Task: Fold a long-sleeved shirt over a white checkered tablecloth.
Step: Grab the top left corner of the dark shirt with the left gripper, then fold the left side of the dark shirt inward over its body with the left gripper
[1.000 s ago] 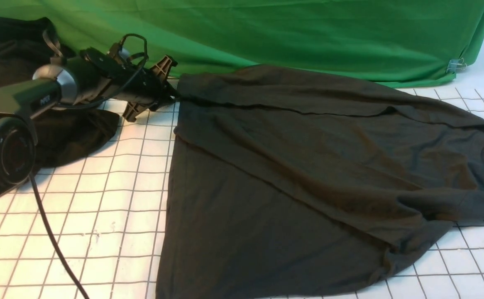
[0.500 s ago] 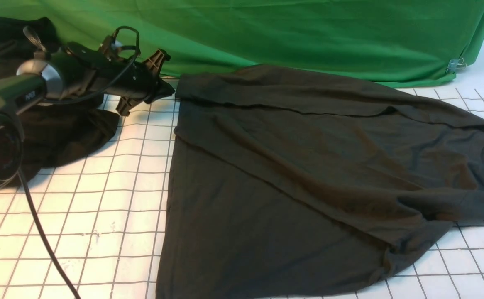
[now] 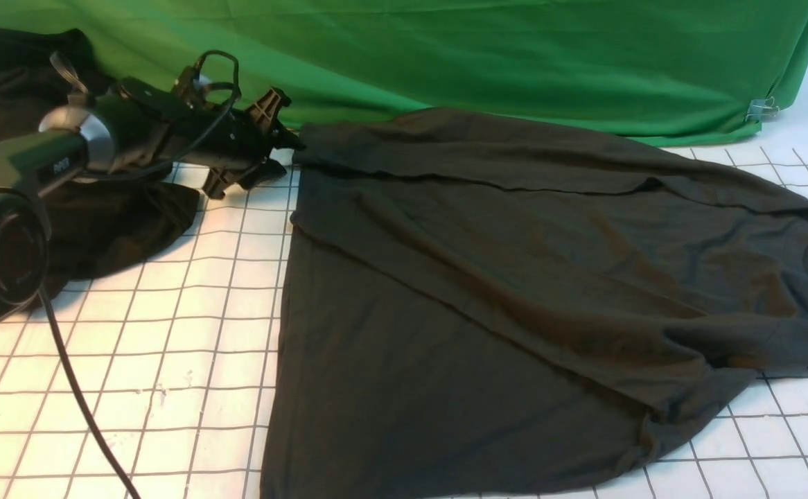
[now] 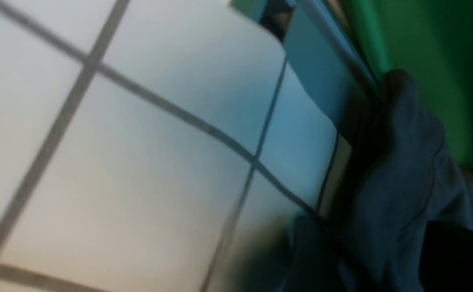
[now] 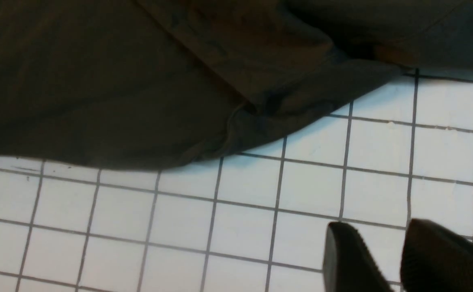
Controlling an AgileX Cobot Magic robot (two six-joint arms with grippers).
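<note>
Charcoal long-sleeved shirt, creased, left hand spread at corner, right hand parted, empty

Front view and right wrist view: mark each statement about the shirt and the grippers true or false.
1. The long-sleeved shirt lies spread on the white checkered tablecloth. True.
2. The right gripper grips the shirt. False: it is empty, jaws apart, over bare tablecloth.
3. The left gripper is at the shirt's far left corner. True.
4. The backdrop cloth is blue. False: it is green.
</note>
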